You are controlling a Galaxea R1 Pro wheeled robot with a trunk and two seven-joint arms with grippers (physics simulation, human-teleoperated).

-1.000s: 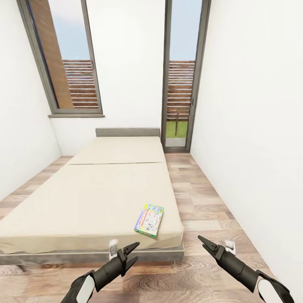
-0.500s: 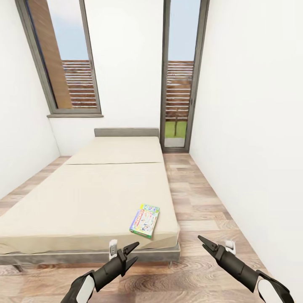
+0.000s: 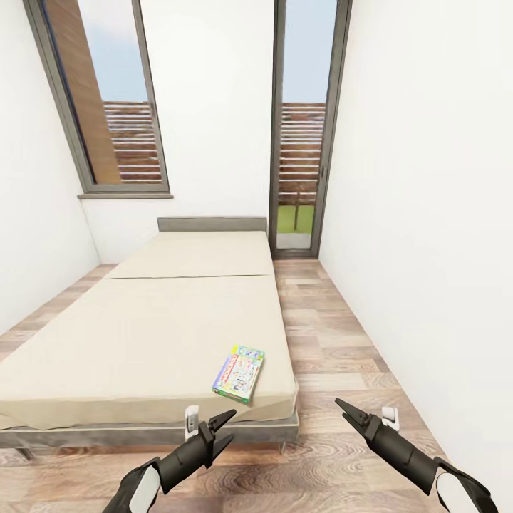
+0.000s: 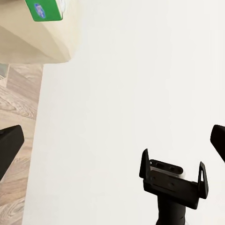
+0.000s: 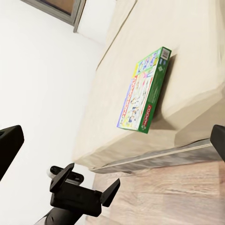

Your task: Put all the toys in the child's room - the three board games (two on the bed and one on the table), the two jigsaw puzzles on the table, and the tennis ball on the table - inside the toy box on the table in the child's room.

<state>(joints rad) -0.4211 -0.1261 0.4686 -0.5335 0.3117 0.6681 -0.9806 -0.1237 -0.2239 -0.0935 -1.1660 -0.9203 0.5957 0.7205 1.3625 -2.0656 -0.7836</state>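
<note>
One board game (image 3: 239,372), a white Monopoly-style box with a colourful border, lies flat on the bed (image 3: 142,335) near its front right corner. In the right wrist view the same board game (image 5: 143,91) shows its green edge at the mattress corner. My left gripper (image 3: 229,425) hangs open just in front of the bed's grey frame, below the box. Off to the right, my right gripper (image 3: 342,410) is open over the floor. Neither holds anything. The toy box and the table are out of view.
A strip of wood-plank floor (image 3: 335,342) runs between the bed and the white right wall (image 3: 427,249). Far ahead stand a tall glass door (image 3: 296,142) and a dark-framed window (image 3: 107,107). The grey headboard (image 3: 212,224) meets the back wall.
The whole picture has slid a little to the left, bed and board game together, so the camera has moved. Both arms keep the same pose and both grippers stay open.
</note>
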